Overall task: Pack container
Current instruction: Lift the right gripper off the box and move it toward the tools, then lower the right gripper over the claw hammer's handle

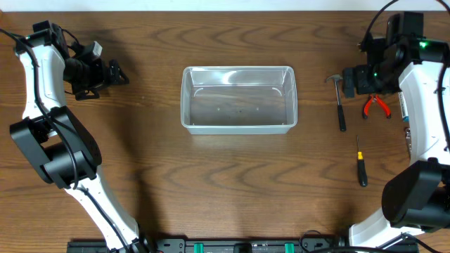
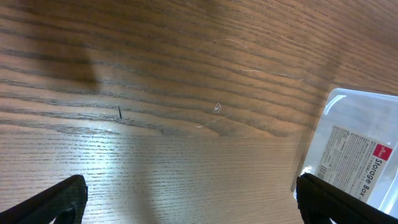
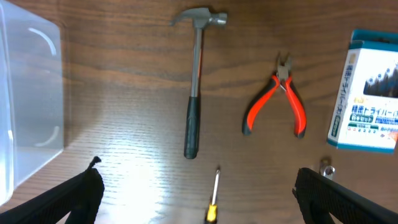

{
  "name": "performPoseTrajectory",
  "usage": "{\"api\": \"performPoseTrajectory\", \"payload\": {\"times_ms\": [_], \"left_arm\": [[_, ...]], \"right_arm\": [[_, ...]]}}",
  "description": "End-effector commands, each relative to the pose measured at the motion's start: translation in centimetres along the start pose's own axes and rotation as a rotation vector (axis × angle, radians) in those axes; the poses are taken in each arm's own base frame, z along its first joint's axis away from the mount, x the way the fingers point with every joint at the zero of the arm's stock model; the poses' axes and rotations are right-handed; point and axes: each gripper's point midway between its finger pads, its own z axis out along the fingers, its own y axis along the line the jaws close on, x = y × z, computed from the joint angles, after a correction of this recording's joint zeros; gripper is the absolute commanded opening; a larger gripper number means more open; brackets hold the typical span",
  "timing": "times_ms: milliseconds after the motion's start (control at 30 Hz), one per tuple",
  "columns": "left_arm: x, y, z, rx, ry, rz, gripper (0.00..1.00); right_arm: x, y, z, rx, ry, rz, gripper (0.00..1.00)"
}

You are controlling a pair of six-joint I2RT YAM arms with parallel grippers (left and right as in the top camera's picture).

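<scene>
The right gripper (image 3: 200, 190) hangs with its two black fingers spread wide and nothing between them, over the far right of the brown wood-grain table (image 1: 232, 190). The pose looks deliberate. The tools lie directly below, so the spread fingers could drop straight onto one.

Closest to its centre line is the claw hammer with a silver head and black rubber grip (image 3: 194, 87). It lies flat with its head at the far end, and I judge it the likeliest first pick. Just right of the hammer are the red-handled pliers (image 3: 277, 102), and right of those is the small blue-and-white printed cardboard box (image 3: 367, 90). A slim screwdriver with a yellow-and-black handle (image 1: 361, 165) lies nearer, apart from the rest.

The clear, colourless rectangular plastic tub (image 1: 238, 127) sits mid-table, open side up and empty. It is well left of the tools, where either arm could probably reach it.

The left gripper (image 1: 112, 72) is likewise spread wide and holds nothing, hovering over bare wood at the far left. The tub's labelled corner shows at the right edge of its wrist view. It seems parked out of the way, leaving the tools to the right arm.
</scene>
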Motion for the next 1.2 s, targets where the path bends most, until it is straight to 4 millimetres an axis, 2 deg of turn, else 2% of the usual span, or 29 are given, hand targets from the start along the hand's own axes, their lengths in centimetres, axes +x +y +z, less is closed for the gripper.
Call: {"api": "performPoseTrajectory", "payload": {"times_ms": [0,133,267,467,667,867,1167], "left_arm": [[-0.6,-0.5,-1.7,-0.012,-0.043,0.019,0.98],[-0.6,-0.5,-1.7,-0.012,-0.043,0.019,0.98],[-0.6,-0.5,-1.7,-0.012,-0.043,0.019,0.98],[-0.6,-0.5,-1.7,-0.012,-0.043,0.019,0.98],[-0.6,-0.5,-1.7,-0.012,-0.043,0.019,0.98],[-0.6,-0.5,-1.7,-0.012,-0.043,0.019,0.98],[-0.6,-0.5,-1.7,-0.012,-0.043,0.019,0.98]], "right_arm": [[-0.1,0.1,0.7,-0.011,-0.011,-0.096,0.99],[-1.4,-0.1,0.8,0.003,-0.065,-0.095,0.99],[-1.3,-0.1,0.8,-0.001,-0.063,-0.02,0.99],[-2.3,-0.2,0.9,0.006,-0.099,-0.018,0.99],[-2.9,0.2,2.6,-0.025,-0.098,-0.087,0.99],[-2.1,0.5,3.4,-0.048,-0.052,0.052,0.99],[-0.9,1.0,3.8,-0.068,0.003,0.101,0.99]]}}
